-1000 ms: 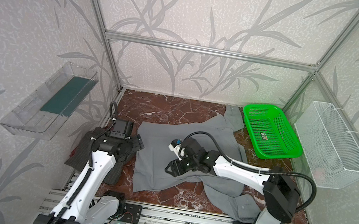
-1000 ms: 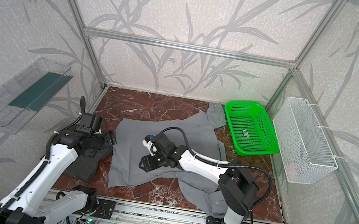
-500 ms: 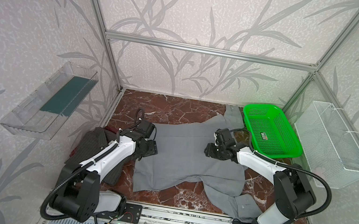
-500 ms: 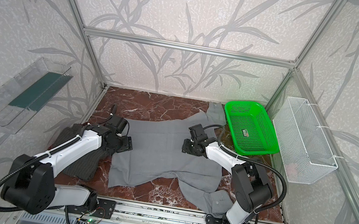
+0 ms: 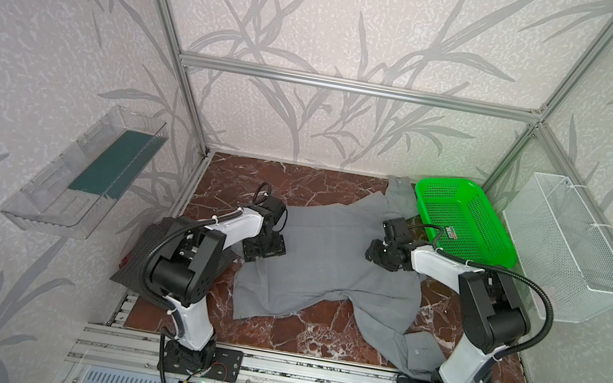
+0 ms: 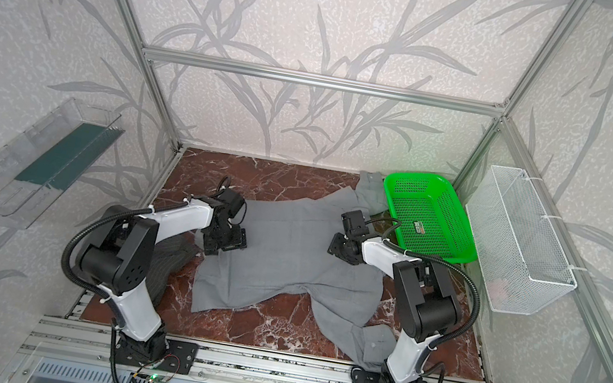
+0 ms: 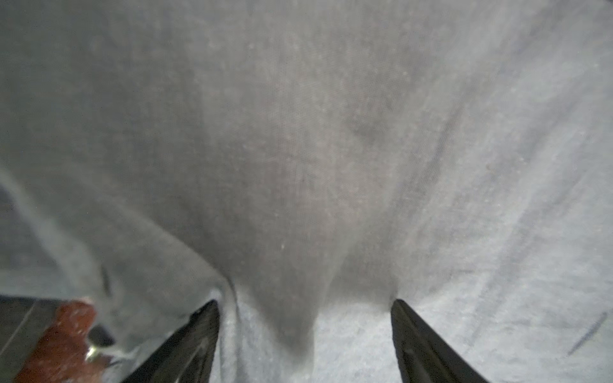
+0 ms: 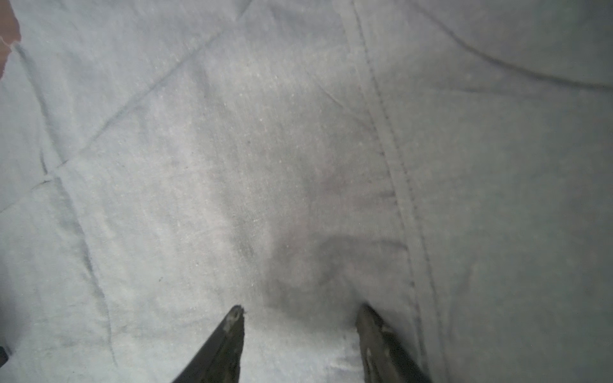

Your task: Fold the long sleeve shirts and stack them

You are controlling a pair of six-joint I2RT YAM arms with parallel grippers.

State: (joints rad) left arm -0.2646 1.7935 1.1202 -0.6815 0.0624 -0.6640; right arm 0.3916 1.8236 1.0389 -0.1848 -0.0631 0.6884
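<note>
Left jaws are spread wide with both tips down on the grey shirt (image 7: pixel 298 132). Nothing is pinched between them, just flat cloth. Right jaws are also parted, a bit narrower, with their tips resting on the same shirt (image 8: pixel 232 165) next to a stitched seam, and they aren't gripping anything either.

My guess is both are pinning or smoothing the body flat before a fold. Nothing on the shirt is folded yet, and its sleeves are sprawled out.

The right arm (image 5: pixel 436 260) is working just beside the green mesh basket (image 5: pixel 474 212). The left arm (image 5: pixel 235 227) is on the shirt edge farthest from the basket. One sleeve runs up against the basket's back corner, and the other trails toward the front, away from it.

The dark pinstriped shirt (image 6: pixel 166 266) sits well apart from the basket, bunched under the left arm, waiting its turn.

The bench (image 5: pixel 299 326) is red-brown marble. It's boxed in by an aluminium frame and leaf-print walls, and beyond the green basket a white wire basket (image 5: pixel 565 244) hangs on the wall.
</note>
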